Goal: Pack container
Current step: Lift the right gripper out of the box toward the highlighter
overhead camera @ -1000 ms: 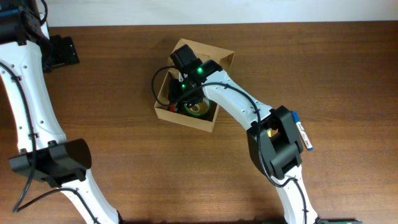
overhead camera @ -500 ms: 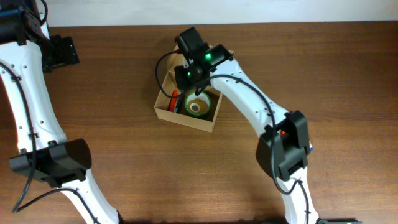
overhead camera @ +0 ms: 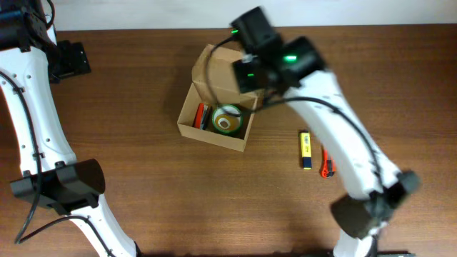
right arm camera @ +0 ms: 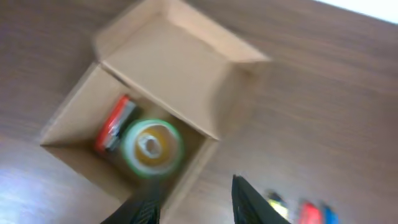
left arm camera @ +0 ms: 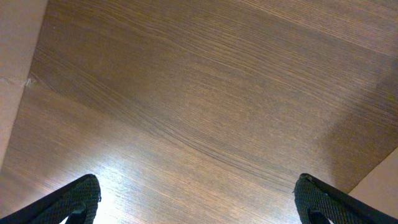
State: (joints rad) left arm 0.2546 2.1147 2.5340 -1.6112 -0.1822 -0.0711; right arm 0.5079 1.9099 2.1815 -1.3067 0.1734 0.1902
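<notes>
Right gripper (right arm camera: 196, 205) over the container (right arm camera: 180, 81), fingers apart and empty. Tape roll (right arm camera: 151, 146) inside; next you likely fetch the yellow pen (overhead camera: 305, 150).

The left arm (overhead camera: 32, 107) stands along the left edge of the overhead view, reaching to the far corner. The left gripper (left arm camera: 199, 205) has its jaws spread wide, nothing between them. The right arm (overhead camera: 343, 135) stretches diagonally from near right toward far centre, its wrist blurred. The right gripper (right arm camera: 194, 191) has its fingers partly apart and is empty.

The tan cardboard container (overhead camera: 214, 138) stands open, flap tilted back.
</notes>
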